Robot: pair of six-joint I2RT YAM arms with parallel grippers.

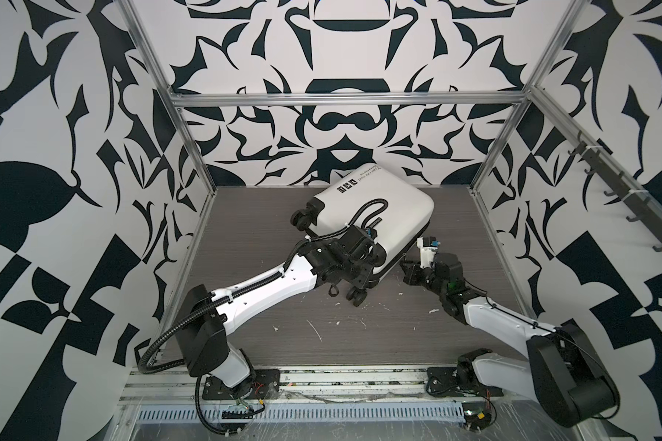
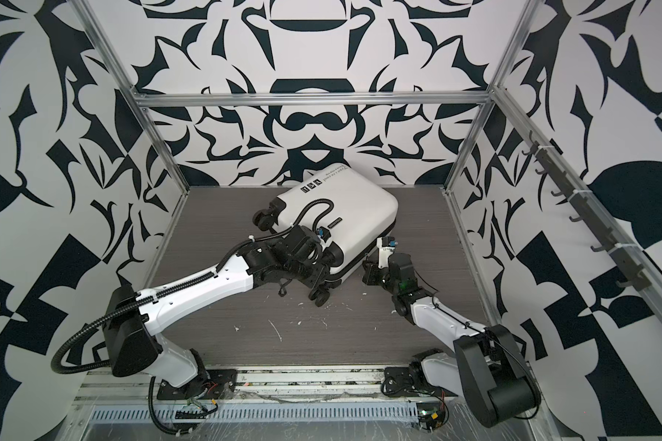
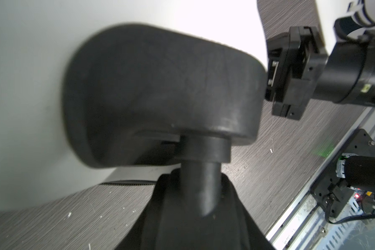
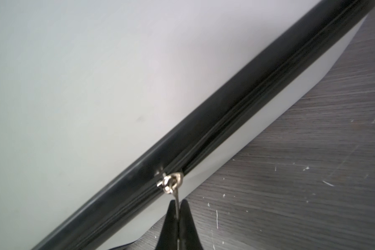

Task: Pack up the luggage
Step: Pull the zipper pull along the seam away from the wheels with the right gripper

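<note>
Looking down from above, I see the left arm [image 1: 268, 282] rise from its base, fold at the elbow and run its forearm out low across the table [image 1: 268, 214]. Its wrist is rolled in against a wheeled corner of the luggage [image 1: 390, 206]. The left gripper [image 1: 362, 273] sits tight at that corner. From its own camera the black corner guard [image 3: 160, 91] fills the space just ahead of the jaws, and a wheel stem [image 3: 200, 168] drops from it towards them. Those jaws are clamped on the wheel stem.

The white shell lies flat and closed on the table, skewed, reaching away beyond both sets of jaws, with its black zip seam [image 4: 225, 123] running along the side that faces the right arm [image 1: 493, 317].

That arm comes up from its base, its forearm angles inward, and its wrist is bent towards the suitcase's long side. The right gripper [image 4: 178, 207] is pinched closed on the thin metal zipper pull [image 4: 176, 199]. The silver slider [image 4: 170, 180] sits on the seam directly beyond the tips.
</note>
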